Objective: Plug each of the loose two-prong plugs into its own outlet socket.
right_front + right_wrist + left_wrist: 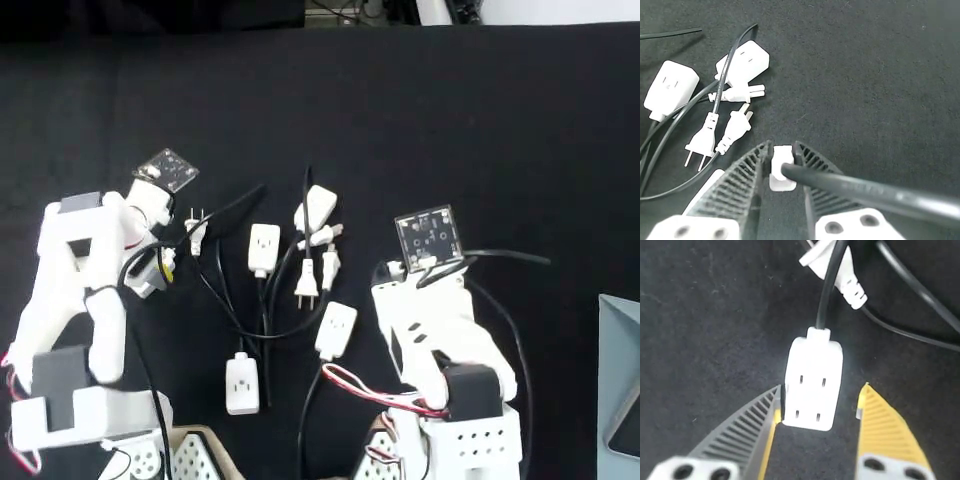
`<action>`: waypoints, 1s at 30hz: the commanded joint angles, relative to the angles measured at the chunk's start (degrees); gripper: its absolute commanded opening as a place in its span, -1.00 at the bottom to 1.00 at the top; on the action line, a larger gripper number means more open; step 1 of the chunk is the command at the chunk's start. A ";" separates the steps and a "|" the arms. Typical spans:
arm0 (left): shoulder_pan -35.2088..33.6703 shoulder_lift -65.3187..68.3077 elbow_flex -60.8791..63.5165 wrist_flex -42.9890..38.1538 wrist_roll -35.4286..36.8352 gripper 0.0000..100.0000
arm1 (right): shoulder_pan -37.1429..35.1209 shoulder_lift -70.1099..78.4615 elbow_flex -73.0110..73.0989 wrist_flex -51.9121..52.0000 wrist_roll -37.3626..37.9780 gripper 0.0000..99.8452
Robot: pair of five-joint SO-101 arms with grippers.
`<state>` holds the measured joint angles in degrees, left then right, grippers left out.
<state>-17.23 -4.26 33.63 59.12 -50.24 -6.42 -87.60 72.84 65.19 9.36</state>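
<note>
The left end effector [822,390] is released; its fingers [757,420] stand on both sides of a socket [814,365] that lies face up on the counter [450,120]. One finger is just beside the socket's edge and the other a little apart, probably so that the socket can be clamped and kept steady for plugging. The right end effector [782,146] is clenched on a small white body with a black cord [865,192]; it seems to be a plug [779,181], but its prongs are hidden. Between the arms, four loose plugs [704,136] and other sockets [263,248] lie among crossing cords, so the middle is crowded; far and right of it the counter is bare, which I judge gives room to carry the plug around the cords toward the left.
</note>
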 commanded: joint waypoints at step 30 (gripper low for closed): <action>22.37 13.27 -10.77 7.91 21.89 -0.88 | -1.23 -0.57 -0.48 0.18 0.18 -0.97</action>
<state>1.67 9.19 24.48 67.91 -30.37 -6.42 -87.60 72.84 65.19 9.36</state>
